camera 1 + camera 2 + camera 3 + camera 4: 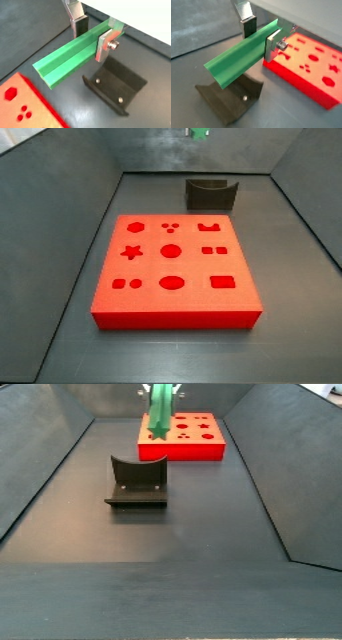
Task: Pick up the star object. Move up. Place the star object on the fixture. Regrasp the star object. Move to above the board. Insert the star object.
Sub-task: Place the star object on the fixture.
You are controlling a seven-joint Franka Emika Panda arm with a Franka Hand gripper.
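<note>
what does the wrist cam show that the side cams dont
Only the wrist views show the grip up close: the gripper has its flat silver fingers shut on the star object, held in the air above the fixture.

Only a side view shows the whole board with all nine holes, and the fixture standing apart beyond it, with nothing in its notch.

Both kinds show the star object, the fixture and the red board; in the side views the gripper itself is mostly out of frame.

"Where is your pincer (92, 34) now?"

"Up high in the air. My two flat silver fingers (246, 21) point down and squeeze tight on the star object (241, 59), one on each side."
</note>
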